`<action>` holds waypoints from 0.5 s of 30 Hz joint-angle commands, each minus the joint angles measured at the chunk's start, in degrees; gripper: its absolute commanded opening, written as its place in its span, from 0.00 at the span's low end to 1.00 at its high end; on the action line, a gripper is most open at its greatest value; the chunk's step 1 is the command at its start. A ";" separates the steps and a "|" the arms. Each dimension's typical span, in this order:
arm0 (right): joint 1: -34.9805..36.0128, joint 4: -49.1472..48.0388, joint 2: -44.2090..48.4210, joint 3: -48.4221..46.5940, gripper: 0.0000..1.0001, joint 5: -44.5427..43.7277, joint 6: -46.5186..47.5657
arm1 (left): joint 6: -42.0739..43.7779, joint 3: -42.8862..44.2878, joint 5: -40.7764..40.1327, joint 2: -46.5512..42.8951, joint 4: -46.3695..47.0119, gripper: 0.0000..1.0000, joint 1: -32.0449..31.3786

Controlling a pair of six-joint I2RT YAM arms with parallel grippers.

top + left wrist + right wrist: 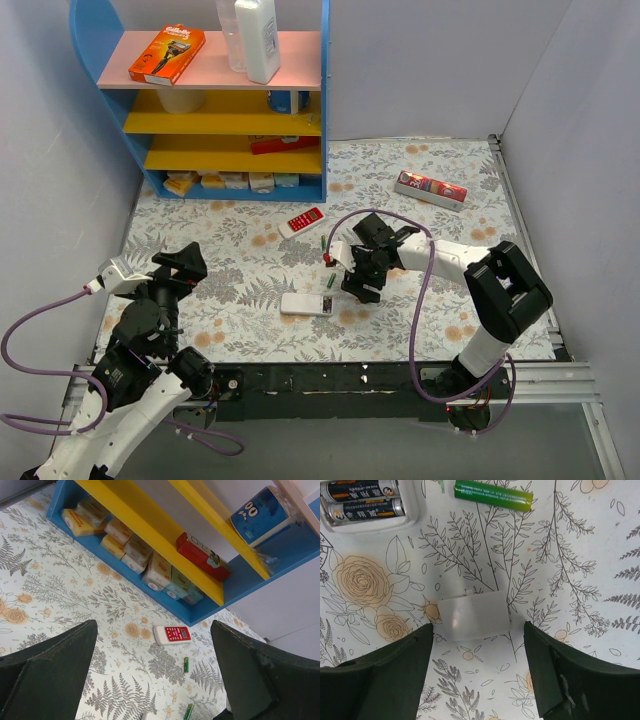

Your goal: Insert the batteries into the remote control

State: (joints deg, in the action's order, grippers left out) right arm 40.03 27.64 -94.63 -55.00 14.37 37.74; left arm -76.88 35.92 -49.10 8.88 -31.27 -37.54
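Observation:
The white remote control (305, 304) lies back up on the floral mat. In the right wrist view its open compartment (362, 502) holds two dark-labelled batteries. A green battery (493, 496) lies beside it, also seen from the top (329, 283). The clear-white battery cover (474, 615) lies flat on the mat. My right gripper (477, 680) is open and empty just above the cover, its fingers either side of it. My left gripper (155, 680) is open and empty, far left (185, 262). Its view shows two green batteries (186, 664) (188, 711).
A red remote (302, 221) lies behind the white one, also seen in the left wrist view (171, 634). A blue shelf unit (90, 45) with boxes and a bottle stands at the back left. A red-and-white box (431, 189) lies at the back right.

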 commanded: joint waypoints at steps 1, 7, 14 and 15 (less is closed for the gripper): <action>1.19 2.77 -2.57 -2.12 0.77 -0.57 0.41 | 0.77 -0.68 -1.26 -0.18 0.15 0.98 0.45; 1.80 4.00 -3.10 -2.04 0.74 -2.59 0.06 | 0.77 -0.68 -1.26 0.17 0.24 0.98 0.45; 2.33 5.41 -3.10 -1.95 0.67 -3.38 -0.47 | 1.03 -0.68 -1.00 0.52 0.33 0.98 0.45; 2.42 5.76 -3.19 -2.04 0.65 -3.12 -0.56 | 1.03 -0.76 -0.91 0.43 0.42 0.98 0.45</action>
State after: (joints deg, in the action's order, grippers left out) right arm 41.82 28.62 -96.16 -56.80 11.35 37.71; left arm -76.79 35.59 -49.10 8.88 -31.24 -37.54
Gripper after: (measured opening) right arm 0.681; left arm 0.982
